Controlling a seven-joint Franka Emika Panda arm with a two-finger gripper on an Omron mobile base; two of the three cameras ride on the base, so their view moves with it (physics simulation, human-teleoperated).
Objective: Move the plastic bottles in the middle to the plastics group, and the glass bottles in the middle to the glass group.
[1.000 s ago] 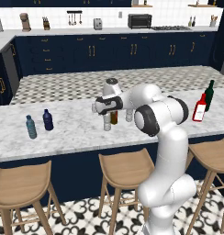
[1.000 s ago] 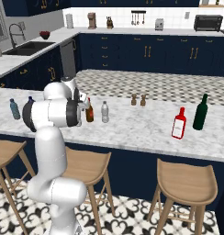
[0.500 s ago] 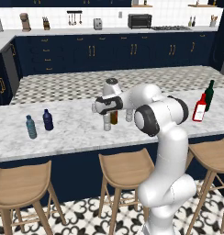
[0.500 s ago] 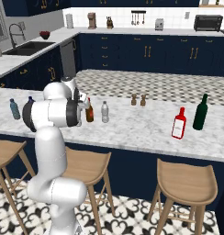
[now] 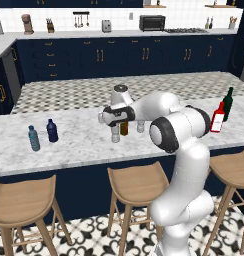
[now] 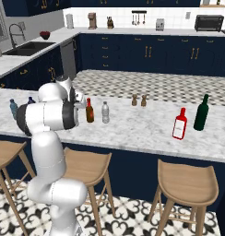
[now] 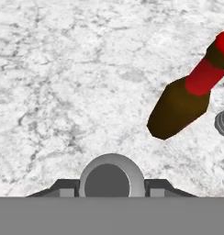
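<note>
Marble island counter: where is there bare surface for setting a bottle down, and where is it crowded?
Bare marble stretches between the small dark navy bottle and the middle cluster, and again between the clear plastic bottle and the red white-labelled bottle. It is crowded around the slim amber-brown glass bottle, where the end effector works.

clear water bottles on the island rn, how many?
2. One clear bottle stands between the fingers, left of the amber bottle as the left base view shows it; the other clear bottle stands right of the amber one. None seems hidden.
</note>
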